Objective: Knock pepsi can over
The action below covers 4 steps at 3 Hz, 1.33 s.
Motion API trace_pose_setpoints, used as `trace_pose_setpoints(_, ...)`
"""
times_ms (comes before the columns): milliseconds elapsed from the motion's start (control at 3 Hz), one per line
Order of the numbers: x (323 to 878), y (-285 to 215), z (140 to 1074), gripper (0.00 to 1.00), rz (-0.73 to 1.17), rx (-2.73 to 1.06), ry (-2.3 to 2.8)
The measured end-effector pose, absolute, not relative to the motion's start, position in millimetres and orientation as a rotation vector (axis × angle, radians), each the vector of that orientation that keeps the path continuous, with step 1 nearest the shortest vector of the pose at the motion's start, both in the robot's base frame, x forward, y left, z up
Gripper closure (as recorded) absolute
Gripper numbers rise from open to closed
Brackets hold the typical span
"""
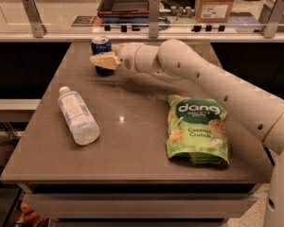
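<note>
The pepsi can [101, 46] stands upright at the far left of the grey table [132, 141], dark blue with a silver top. My gripper [102, 60] reaches in from the right and sits right in front of the can, covering its lower half. Its pale fingers point left across the can's front. The white arm [213, 79] stretches back across the table to the right edge.
A clear plastic water bottle [77, 115] lies on its side at the left of the table. A green Dang snack bag [196, 129] lies flat at the right. A glass barrier with metal posts [154, 13] runs behind the table.
</note>
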<state>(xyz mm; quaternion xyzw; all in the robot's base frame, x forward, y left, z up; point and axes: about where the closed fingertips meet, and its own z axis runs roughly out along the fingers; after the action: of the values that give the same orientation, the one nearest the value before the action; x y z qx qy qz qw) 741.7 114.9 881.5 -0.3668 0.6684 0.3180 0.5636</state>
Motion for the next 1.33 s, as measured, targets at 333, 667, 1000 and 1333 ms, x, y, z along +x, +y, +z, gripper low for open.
trace_pose_setpoints(333, 741.0, 117.4, 881.2, 0.65, 0.752, -0.866, 1.572)
trace_pose_setpoints(667, 740.2, 120.1, 881.0, 0.88, 0.755, -0.869, 1.571)
trace_pose_setpoints(1000, 739.6, 122.4, 880.8, 1.00, 0.758, -0.871, 1.570)
trace_pose_setpoints(1333, 739.6, 122.5, 880.8, 1.00, 0.758, -0.872, 1.570)
